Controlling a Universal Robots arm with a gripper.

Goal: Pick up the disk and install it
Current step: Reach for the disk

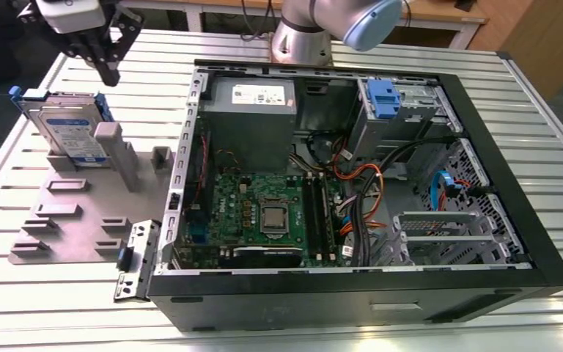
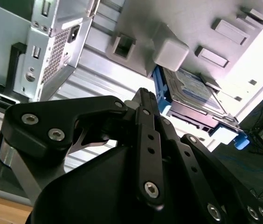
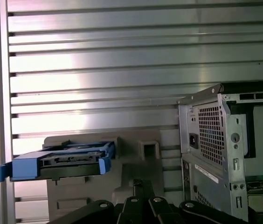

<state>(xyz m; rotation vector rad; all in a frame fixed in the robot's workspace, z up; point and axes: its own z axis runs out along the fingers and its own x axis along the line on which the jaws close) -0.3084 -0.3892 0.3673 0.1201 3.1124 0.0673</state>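
The disk, silver-grey with a white-and-blue label and blue carrier rails, stands on edge in a grey holder plate at the exterior view's left. My gripper hangs above and just behind the disk, apart from it, its black fingers drawn together to a point with nothing between them. In the second wrist view the shut gripper points toward the disk by a grey post. In the first wrist view the disk shows edge-on beyond the gripper.
An open black computer case lies on the slatted metal table, to the right of the holder in the exterior view. A blue bracket sits on its upper drive bay. The arm's base stands behind it. A loose metal bracket lies by the case's corner.
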